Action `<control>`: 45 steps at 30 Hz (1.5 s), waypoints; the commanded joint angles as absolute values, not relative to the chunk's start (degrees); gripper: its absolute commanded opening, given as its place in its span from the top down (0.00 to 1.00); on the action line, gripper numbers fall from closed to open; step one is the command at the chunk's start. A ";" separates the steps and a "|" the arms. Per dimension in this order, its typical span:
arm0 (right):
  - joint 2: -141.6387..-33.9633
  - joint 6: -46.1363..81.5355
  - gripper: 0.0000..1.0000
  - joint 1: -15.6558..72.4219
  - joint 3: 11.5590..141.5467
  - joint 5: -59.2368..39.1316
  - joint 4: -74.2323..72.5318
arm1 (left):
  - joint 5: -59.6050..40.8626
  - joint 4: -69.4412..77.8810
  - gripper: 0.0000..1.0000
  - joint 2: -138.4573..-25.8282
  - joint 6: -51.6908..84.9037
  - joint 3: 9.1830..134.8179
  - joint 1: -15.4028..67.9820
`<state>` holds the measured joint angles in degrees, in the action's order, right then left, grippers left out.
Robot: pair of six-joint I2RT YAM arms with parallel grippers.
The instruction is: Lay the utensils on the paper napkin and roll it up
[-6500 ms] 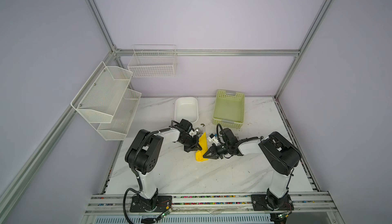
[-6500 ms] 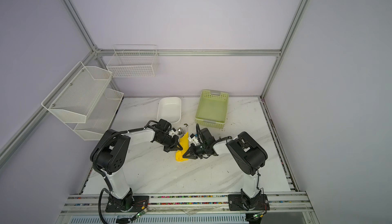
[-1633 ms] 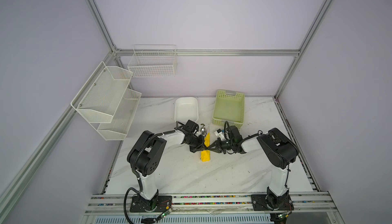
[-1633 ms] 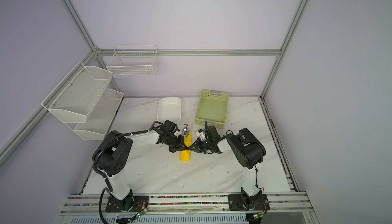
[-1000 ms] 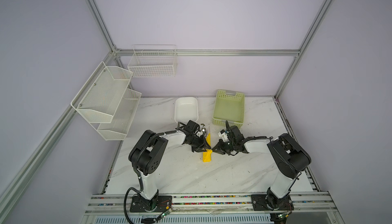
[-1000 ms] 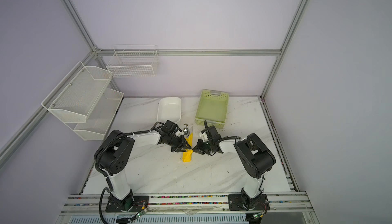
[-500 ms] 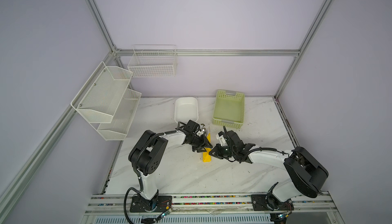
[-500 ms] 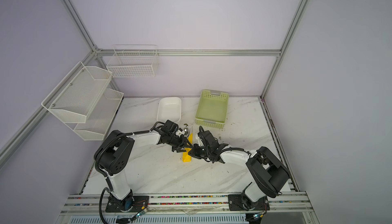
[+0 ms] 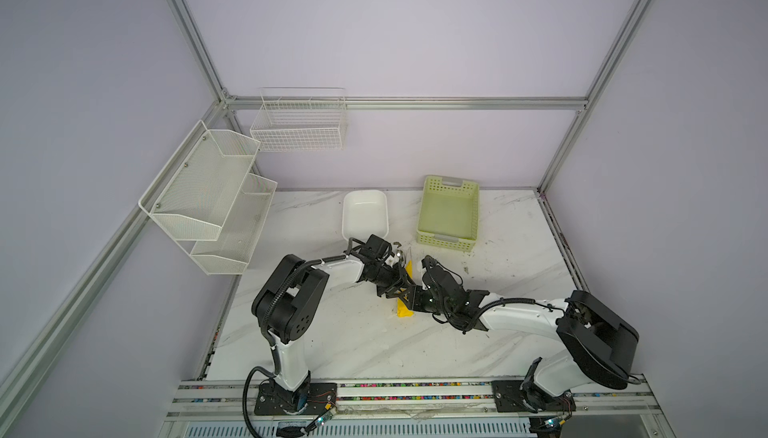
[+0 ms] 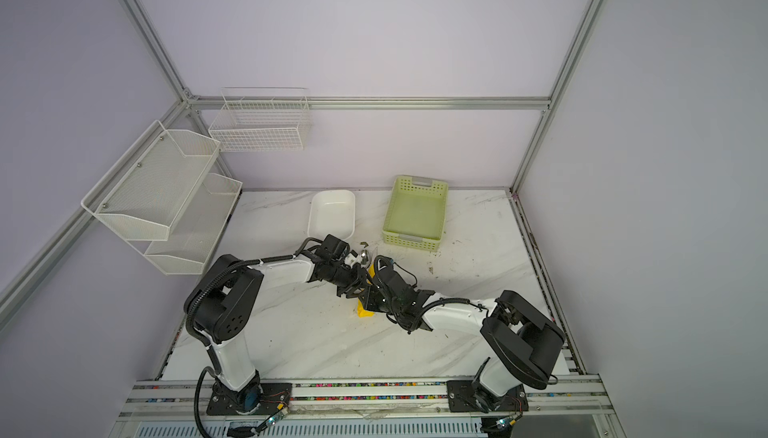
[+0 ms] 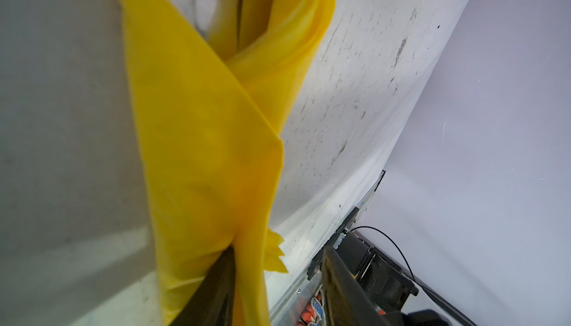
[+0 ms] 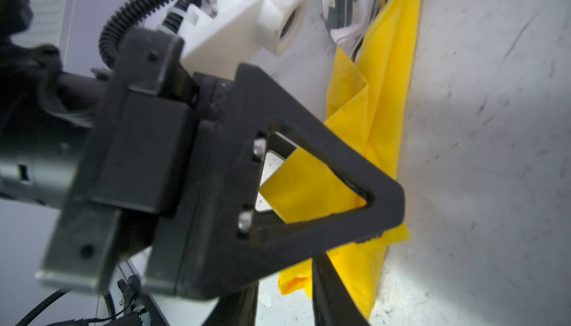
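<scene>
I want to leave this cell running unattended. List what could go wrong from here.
1. The yellow napkin is only loosely folded, and both the left gripper and right gripper look open, so it may unroll.
2. A fold hangs over one left gripper finger; pulling away could drag or tear it.
3. The spoon sticks out bowl-first from the roll's end and could slide out.

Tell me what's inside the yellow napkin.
A spoon bowl pokes out of one end of the yellow napkin. Another thin metal utensil pokes out beside it; the rest is covered by the paper.
</scene>
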<state>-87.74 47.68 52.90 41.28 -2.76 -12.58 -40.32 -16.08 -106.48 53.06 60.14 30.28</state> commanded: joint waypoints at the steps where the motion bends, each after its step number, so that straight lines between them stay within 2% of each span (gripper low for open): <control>1: -89.49 46.73 0.68 53.78 42.85 3.66 -11.77 | -36.83 -20.92 0.54 -107.55 53.87 60.12 30.67; 8: -92.37 46.30 0.70 56.25 44.30 8.46 -11.32 | -36.80 -21.18 0.54 -107.58 53.88 60.19 30.67; 21: -92.36 49.85 0.99 57.23 43.38 12.16 -8.24 | -36.69 -21.77 0.53 -107.58 53.70 60.49 30.60; 31: -91.90 53.41 1.00 55.07 40.19 10.37 -7.79 | -36.36 -22.41 0.53 -107.16 53.44 60.56 30.56; 45: -89.19 54.67 1.00 47.94 30.69 0.99 -19.87 | -36.39 -22.70 0.53 -107.14 53.27 60.82 30.50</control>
<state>-90.02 53.58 49.67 32.91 2.42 -18.52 -40.47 -16.19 -106.48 53.41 60.14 30.52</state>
